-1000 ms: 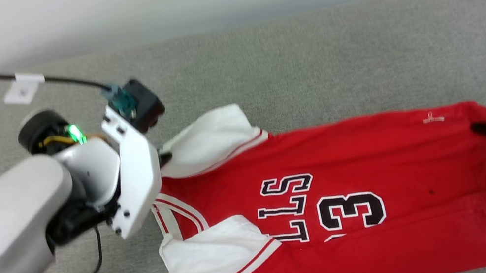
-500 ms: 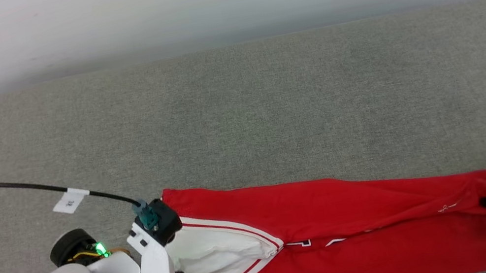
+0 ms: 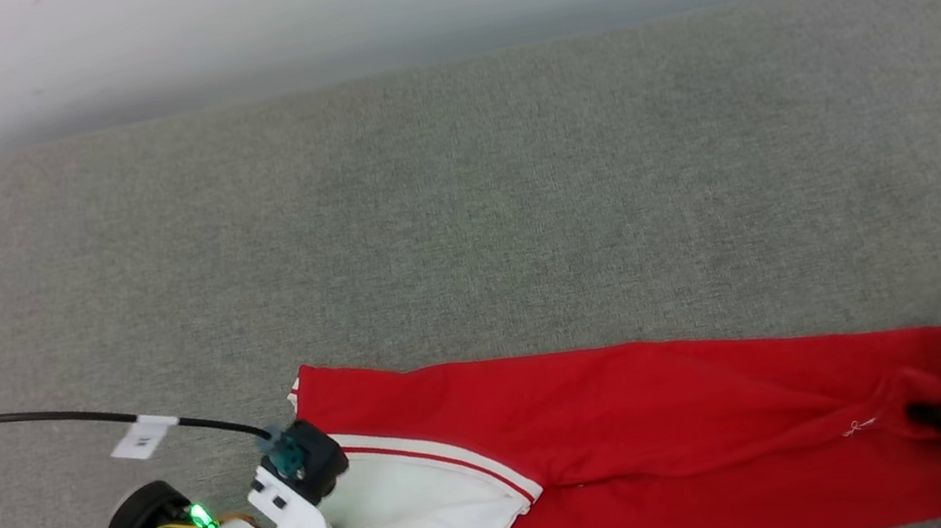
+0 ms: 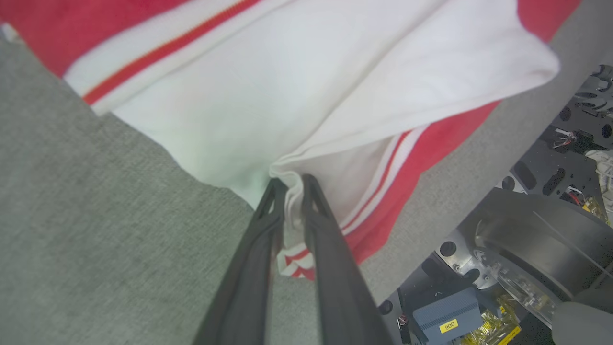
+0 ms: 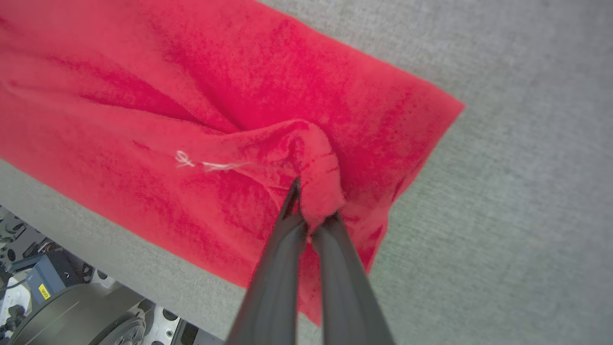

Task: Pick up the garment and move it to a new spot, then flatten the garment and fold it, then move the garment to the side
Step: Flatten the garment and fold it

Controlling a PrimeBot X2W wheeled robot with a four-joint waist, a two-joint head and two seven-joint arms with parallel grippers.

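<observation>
The garment (image 3: 654, 425), a red jersey folded into a long narrow band, lies along the bottom of the head view. Its long axis runs left to right. The white sleeve (image 3: 437, 512) and the collar end are at lower left, and the plain red hem end is at lower right. It rests on a grey woven cushion (image 3: 461, 208) with a fine, even grain and a rounded corner at the left.

The left gripper (image 4: 289, 184) has its two slim dark fingers a narrow gap apart, with a fold of smooth white sleeve cloth between the tips. Whether they pinch it or merely flank it cannot be told. Red-and-white striped trim (image 4: 383, 163) runs just beside them.

The right gripper (image 5: 311, 206) has its fingers pressed together on the hem corner, where the soft red knit bunches into a small hump over the tips and creases fan outward. A small white stitched mark (image 5: 191, 160) sits near that hump.
</observation>
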